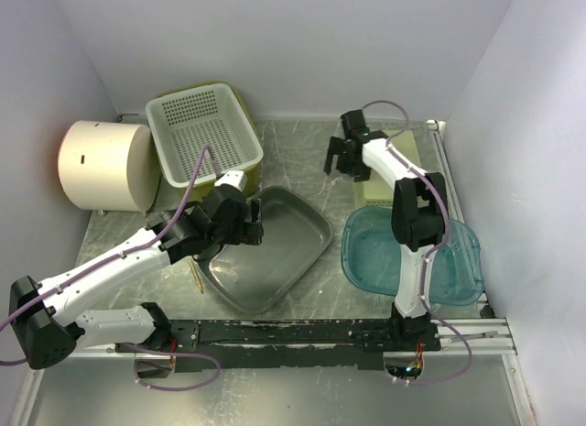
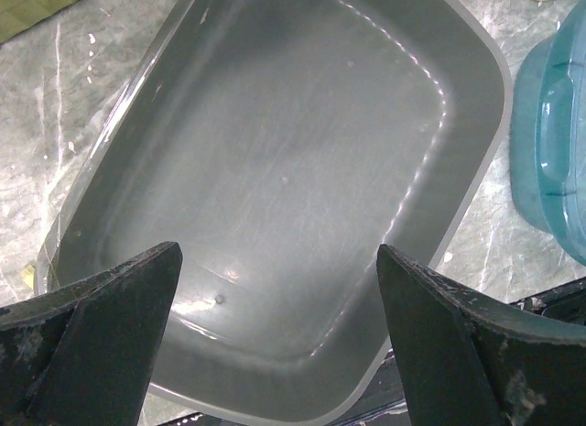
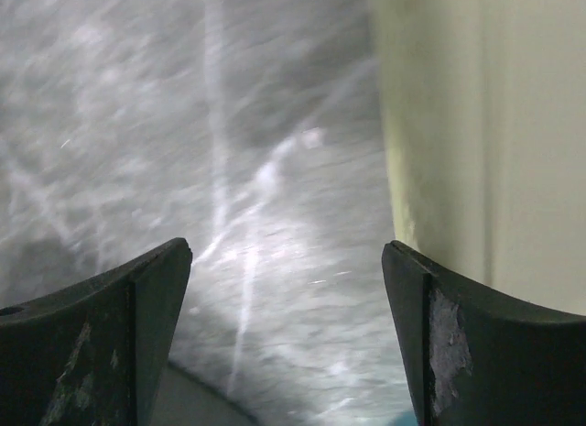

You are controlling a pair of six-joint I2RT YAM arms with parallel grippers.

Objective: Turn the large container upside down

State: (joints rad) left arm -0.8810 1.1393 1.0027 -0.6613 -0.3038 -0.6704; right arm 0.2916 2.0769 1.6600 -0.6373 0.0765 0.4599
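Hovering left end effector (image 2: 277,252), gray container (image 2: 302,124) directly beneath

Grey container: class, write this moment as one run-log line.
grey container: upright on table | left gripper: open, above it | right gripper: open, beside pale box | flip: not done

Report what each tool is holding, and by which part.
Nothing is held. The left tool hangs open above the grey tray; the right tool stands open over the table beside the pale yellow box.
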